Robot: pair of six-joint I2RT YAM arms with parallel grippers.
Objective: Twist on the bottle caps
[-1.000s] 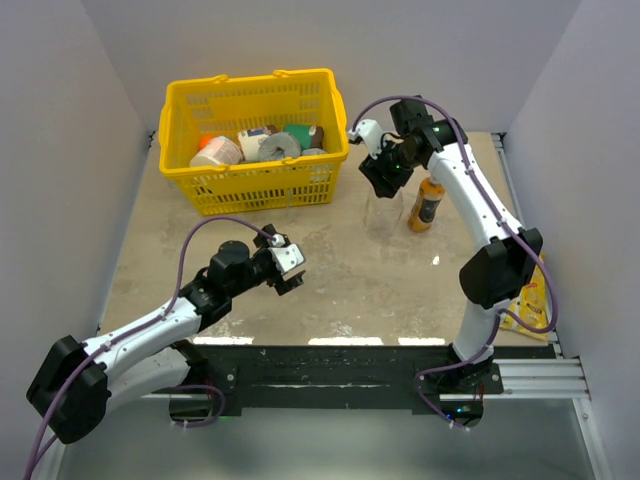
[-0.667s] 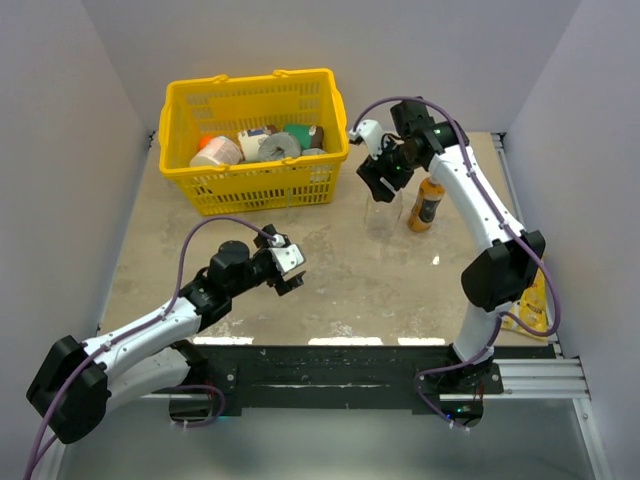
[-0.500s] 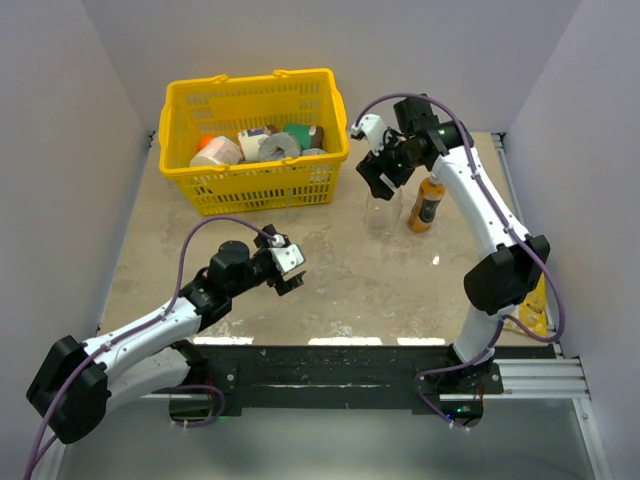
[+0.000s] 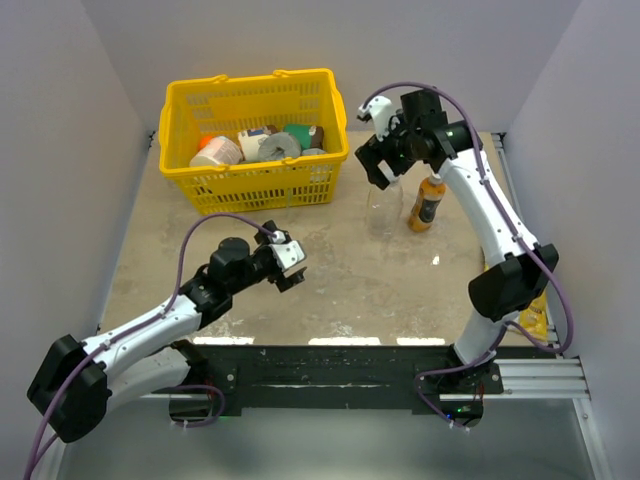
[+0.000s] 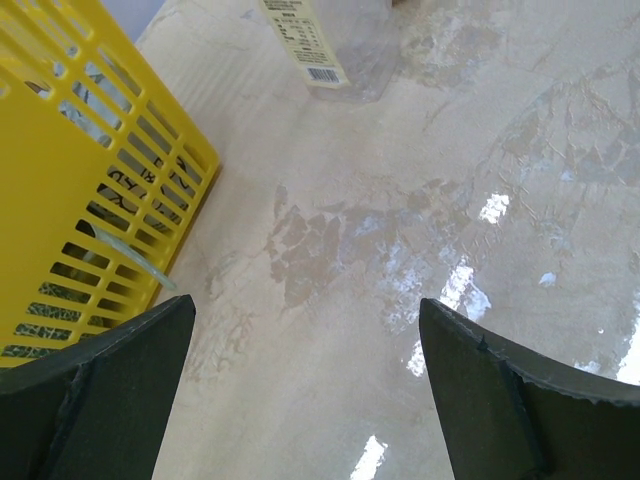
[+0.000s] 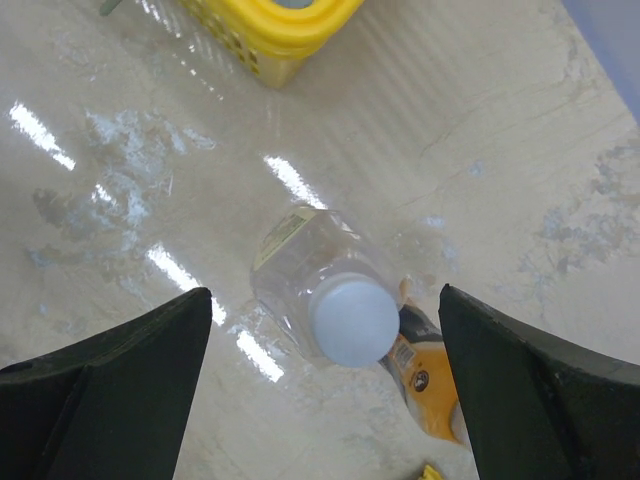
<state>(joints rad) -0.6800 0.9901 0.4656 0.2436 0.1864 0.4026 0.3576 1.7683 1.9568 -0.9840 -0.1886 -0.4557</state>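
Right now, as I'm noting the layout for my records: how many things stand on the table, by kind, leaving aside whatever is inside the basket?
Bottles: 2, the clear bottle and the orange bottle
Yellow basket: 1
Yellow packet: 1
Total: 4

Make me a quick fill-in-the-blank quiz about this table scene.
The cap on the clear bottle is ____ in colour.
The right gripper, above that bottle, is ____.
The basket is ____ in colour.
The left gripper holds ____.
Answers: white, open, yellow, nothing.
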